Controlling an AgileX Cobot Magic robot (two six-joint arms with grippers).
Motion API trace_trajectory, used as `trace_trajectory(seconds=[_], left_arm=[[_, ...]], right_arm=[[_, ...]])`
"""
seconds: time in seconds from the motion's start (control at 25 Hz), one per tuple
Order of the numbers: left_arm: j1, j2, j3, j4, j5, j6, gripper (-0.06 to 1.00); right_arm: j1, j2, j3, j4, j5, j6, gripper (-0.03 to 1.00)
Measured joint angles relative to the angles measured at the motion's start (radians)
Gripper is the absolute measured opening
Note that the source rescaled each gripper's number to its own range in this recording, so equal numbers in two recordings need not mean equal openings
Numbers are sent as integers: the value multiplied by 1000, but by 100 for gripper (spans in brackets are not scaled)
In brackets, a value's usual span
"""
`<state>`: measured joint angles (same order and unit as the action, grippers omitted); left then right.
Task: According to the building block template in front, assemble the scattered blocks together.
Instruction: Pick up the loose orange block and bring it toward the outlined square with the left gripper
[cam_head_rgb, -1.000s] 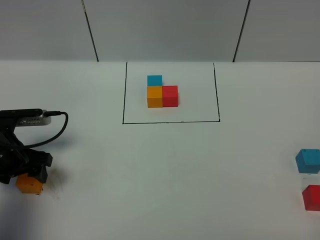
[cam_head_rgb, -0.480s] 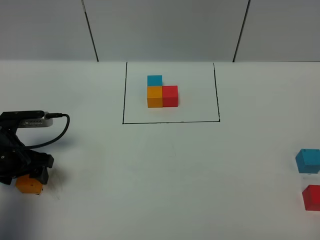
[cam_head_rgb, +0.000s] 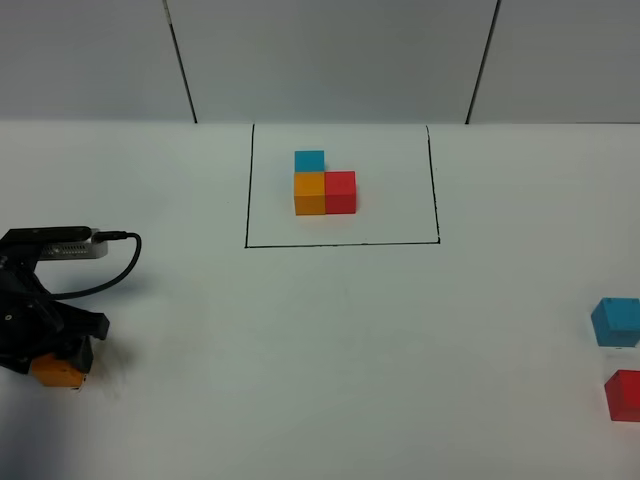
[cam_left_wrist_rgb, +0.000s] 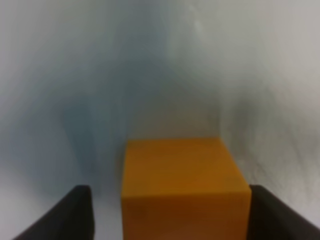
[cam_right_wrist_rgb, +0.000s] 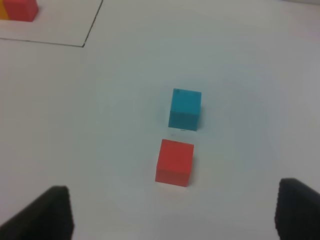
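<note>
The white table (cam_head_rgb: 330, 330) carries everything. Toward its far side, a black drawn rectangle (cam_head_rgb: 340, 243) frames the building block template (cam_head_rgb: 324, 187). This is an L of three cubes that touch: blue behind orange, red beside orange.

At the near left edge, the left pincer (cam_head_rgb: 62, 352) has sunk lower over the orange cube (cam_head_rgb: 57, 372) than it was a second ago and now covers more of it. The cube itself appears not to have shifted. The wrist view shows the cube between the two dark fingers (cam_left_wrist_rgb: 75, 215). One finger looks to be against the cube's side and the other stands a little off, so the pincer is not yet clenched on the cube. Judged from this, the first pick-up is only starting, and none of the scattered blocks has been assembled.

The right pincer (cam_right_wrist_rgb: 170, 215) is released, with its tips wide apart and nothing between them. It hangs above the other two loose cubes without touching either.

The blue cube (cam_head_rgb: 617, 321) and the red cube (cam_head_rgb: 624, 393) lie at the near right edge, near each other but apart, just as they lay a second ago. All three loose cubes are plain, equal in size and upright, and they are well apart from the frame.
</note>
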<state>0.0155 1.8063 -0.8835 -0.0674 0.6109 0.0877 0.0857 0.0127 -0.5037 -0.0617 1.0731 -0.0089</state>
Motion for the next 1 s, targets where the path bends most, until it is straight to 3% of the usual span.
trace_trajectory(seconds=[0.12,0.16,0.48,0.6,0.84,1.0], left_arm=[[0,0,0,0,0,0,4],[0,0,0,0,0,0,0],[0,0,-12,67,5,3,0],[-2,0,-52,90,61,29,0],[-95,1,-199,10,228,271,0],[-211,1,-276,-40,256,424,0]], right_arm=[[0,0,0,0,0,0,67],[0,0,0,0,0,0,67],[0,0,0,0,0,0,67],[0,0,0,0,0,0,67],[0,0,0,0,0,0,67],[0,0,0,0,0,0,67]])
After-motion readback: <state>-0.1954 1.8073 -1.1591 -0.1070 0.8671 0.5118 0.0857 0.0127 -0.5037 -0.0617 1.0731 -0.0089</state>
